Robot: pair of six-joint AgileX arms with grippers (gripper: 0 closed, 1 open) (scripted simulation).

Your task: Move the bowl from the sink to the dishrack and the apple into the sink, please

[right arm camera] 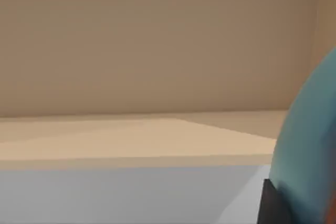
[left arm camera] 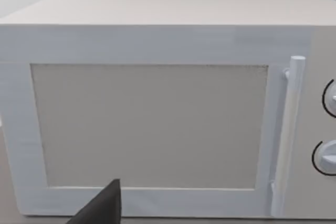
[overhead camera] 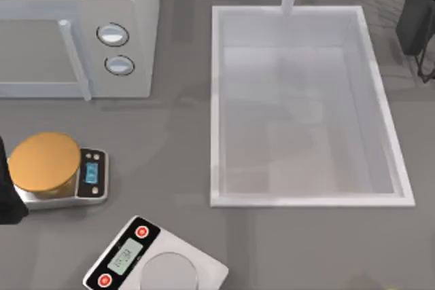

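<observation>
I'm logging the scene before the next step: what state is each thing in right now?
sink: basin holds nothing in the top view.
microwave: door shut.
orange-topped scale: nothing on its plate, display lit.
grey-plate scale: nothing on its plate, display showing.
bowl: teal curved surface close to the right wrist camera; whether gripped, cannot tell.

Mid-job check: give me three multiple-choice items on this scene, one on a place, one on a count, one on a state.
1. Where does the microwave stand from the sink? A left of it; B right of it; C inside it
2. How many scales are on the table? A one; B two; C three
3. The microwave door is: A wide open; B shut; C missing

1 A: the top view shows it left of the sink.
2 B: an orange-topped scale and a grey-topped scale.
3 B: in the left wrist view it sits flush in its frame.
</observation>
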